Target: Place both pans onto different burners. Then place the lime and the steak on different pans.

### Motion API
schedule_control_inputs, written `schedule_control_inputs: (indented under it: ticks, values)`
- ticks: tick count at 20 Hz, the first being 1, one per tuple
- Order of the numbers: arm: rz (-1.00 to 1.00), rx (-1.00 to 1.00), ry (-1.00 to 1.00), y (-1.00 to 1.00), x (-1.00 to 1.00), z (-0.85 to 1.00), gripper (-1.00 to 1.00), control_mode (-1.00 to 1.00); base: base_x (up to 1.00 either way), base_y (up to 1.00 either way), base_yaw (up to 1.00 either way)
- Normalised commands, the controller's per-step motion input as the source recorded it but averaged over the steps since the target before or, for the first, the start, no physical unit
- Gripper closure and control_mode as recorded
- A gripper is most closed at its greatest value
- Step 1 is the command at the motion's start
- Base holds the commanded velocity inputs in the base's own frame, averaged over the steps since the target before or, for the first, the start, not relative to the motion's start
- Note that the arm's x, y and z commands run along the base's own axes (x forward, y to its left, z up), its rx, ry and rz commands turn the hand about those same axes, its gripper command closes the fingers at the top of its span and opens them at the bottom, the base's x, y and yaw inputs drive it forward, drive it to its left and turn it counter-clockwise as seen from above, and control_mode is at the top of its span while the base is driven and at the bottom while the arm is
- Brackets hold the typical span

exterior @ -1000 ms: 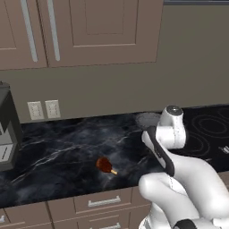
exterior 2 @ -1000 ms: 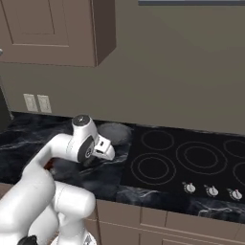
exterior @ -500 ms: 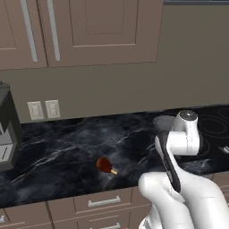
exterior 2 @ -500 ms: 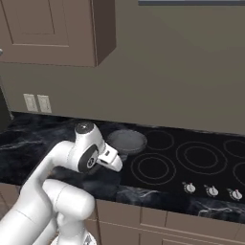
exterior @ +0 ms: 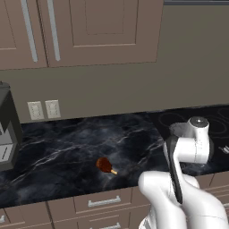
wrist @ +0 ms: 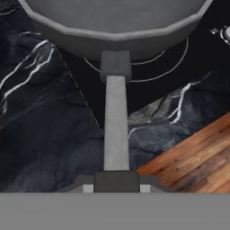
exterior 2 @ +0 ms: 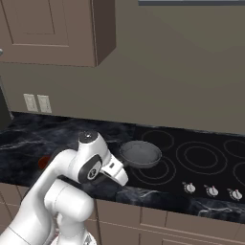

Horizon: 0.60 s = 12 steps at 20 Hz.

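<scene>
Left base view: steak (exterior: 105,166) on counter (exterior: 62,152)

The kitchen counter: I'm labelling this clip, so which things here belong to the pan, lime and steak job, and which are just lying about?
Job:
- grey pan, its handle gripped by the shut claw, over the cooktop's left part
- burners on the black cooktop
- steak on the marble counter

Lying about:
- stove knobs
- wall outlets
- upper cabinets
- dark appliance at the counter's left end

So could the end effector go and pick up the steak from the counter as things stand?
Probably not yet: the end effector is shut on the grey pan's handle, so it is occupied. The steak itself lies in the open on the counter.
</scene>
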Motion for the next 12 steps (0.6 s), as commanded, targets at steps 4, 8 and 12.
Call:
schedule_control_inputs:
  ticks: [4,8,12]
  values:
    - [-0.03,0.13,0.10,-0.23,-0.02,0.00,1.00,-1.00,0.00,0.00,0.00]
    - [0.00,0.21,0.10,-0.25,0.00,0.00,1.00,-1.00,0.00,0.00,0.00]
    - [0.00,0.17,0.09,-0.20,0.00,0.00,1.00,-1.00,0.00,0.00,0.00]
